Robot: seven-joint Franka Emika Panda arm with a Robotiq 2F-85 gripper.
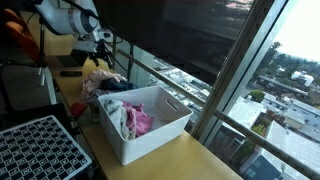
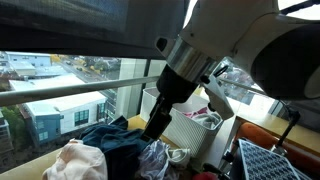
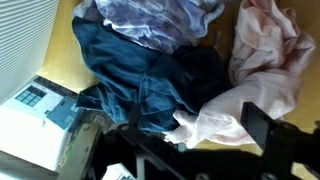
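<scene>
My gripper (image 3: 195, 135) is open, its two black fingers wide apart just above a heap of clothes on the wooden table. A fold of a pale pink cloth (image 3: 265, 55) lies below the fingers, not pinched. Left of it spreads a dark blue garment (image 3: 140, 80), and a lavender patterned cloth (image 3: 150, 20) lies beyond that. In both exterior views the gripper (image 1: 102, 44) (image 2: 155, 125) hangs over the pile (image 1: 105, 80), next to the blue garment (image 2: 115, 140) and the pale cloth (image 2: 75, 160).
A white laundry basket (image 1: 165, 125) (image 2: 190, 130) with pink and white clothes inside stands beside the pile. A black-and-white patterned board (image 1: 40, 150) (image 2: 275, 160) lies nearby. A railing and a window wall (image 1: 200, 80) run along the table's far edge.
</scene>
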